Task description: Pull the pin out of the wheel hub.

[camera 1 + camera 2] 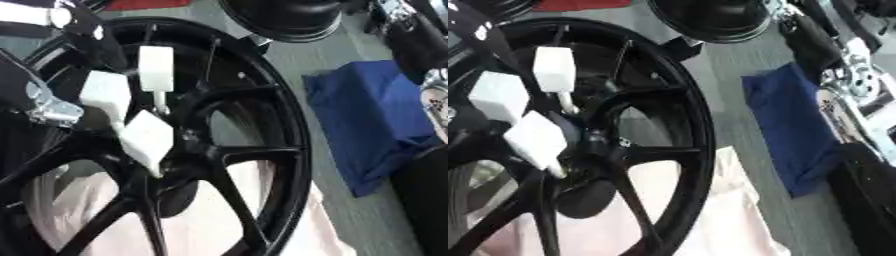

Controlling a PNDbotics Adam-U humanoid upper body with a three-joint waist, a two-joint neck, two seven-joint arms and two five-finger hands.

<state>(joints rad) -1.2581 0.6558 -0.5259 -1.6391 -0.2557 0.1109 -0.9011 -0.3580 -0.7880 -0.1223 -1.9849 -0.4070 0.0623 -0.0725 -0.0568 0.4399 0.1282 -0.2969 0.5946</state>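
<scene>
A big black spoked wheel [262, 150] stands close in front of me and fills the left of both views. My left hand [105, 95] reaches in from the left toward its hub [179, 150]. Its black and silver fingers [156, 67] are to the left of three pins with white cube heads. The pins stand out of the hub. My right arm [846, 75], black with silver joints, runs down the right edge. Its hand is not clear to me.
A blue cloth [376, 120] lies on the grey floor to the right of the wheel. A second black wheel [289, 20] sits at the top. A pale sheet [728, 220] lies under the near wheel.
</scene>
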